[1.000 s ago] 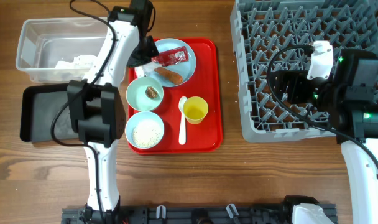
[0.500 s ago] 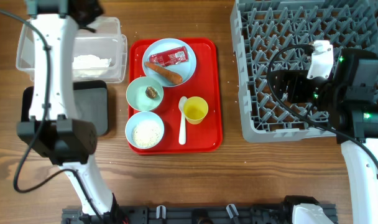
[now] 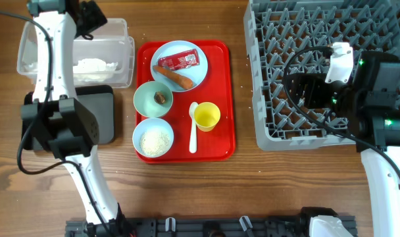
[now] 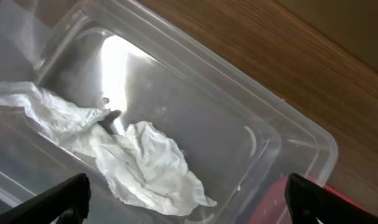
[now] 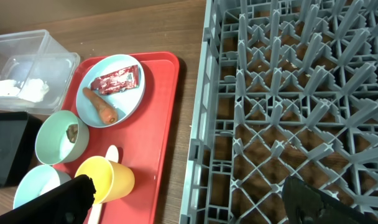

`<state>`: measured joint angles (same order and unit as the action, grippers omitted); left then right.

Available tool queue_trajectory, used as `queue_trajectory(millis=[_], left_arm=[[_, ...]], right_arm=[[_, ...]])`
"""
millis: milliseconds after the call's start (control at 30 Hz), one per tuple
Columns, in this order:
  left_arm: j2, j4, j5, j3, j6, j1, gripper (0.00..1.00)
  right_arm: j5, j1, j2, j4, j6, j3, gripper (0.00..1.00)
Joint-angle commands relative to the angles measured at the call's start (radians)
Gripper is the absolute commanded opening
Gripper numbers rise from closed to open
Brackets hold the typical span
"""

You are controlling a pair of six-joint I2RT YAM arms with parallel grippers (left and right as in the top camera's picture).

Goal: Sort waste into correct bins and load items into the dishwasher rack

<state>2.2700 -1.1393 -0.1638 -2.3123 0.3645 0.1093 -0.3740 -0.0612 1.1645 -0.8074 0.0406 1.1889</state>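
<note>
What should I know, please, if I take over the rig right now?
Left gripper: jaws open, empty, above the clear tub. Right gripper: jaws open, empty, over the dishwasher rack.
Done: napkins in the clear tub.
On the red tray: plate with red wrapper and carrot; upper bowl with brown lump; lower bowl with rice; yellow cup; spoon.
Left: bin that waste, then rack plate, bowls, cup, spoon; no dishes visible in the rack.
</note>
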Motion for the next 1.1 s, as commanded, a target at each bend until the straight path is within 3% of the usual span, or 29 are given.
queue_trajectory(millis=[0,167,300,533,833,900,967,1067], left_arm=[[-0.039,0.012,0.163,-0.003,-0.143,-0.062,1.00],[-0.034,0.031,0.165,-0.003,-0.397,-0.292,0.99],[0.040,0.048,0.053,-0.003,-0.526,-0.439,1.00],[0.209,0.051,0.103,-0.003,-0.598,-0.465,1.00],[0.325,0.085,0.129,0.005,-0.597,-0.465,0.97],[0.339,0.077,0.130,0.005,-0.596,-0.465,0.89],[0.345,0.065,0.131,0.005,-0.592,-0.465,0.74],[0.349,0.047,0.152,0.018,-0.571,-0.465,0.31]], right_arm=[[-0.016,0.003,0.008,0.007,0.011,0.014,1.00],[-0.016,0.003,0.008,0.007,0.011,0.014,1.00],[-0.016,0.003,0.008,0.005,0.011,0.014,1.00],[-0.016,0.003,0.008,-0.006,0.011,0.014,1.00],[-0.015,0.003,0.008,-0.011,0.011,0.014,1.00],[-0.011,0.003,0.008,-0.011,0.011,0.014,1.00],[-0.011,0.003,0.008,-0.011,0.011,0.014,1.00],[-0.011,0.003,0.008,-0.013,0.011,0.014,1.00]])
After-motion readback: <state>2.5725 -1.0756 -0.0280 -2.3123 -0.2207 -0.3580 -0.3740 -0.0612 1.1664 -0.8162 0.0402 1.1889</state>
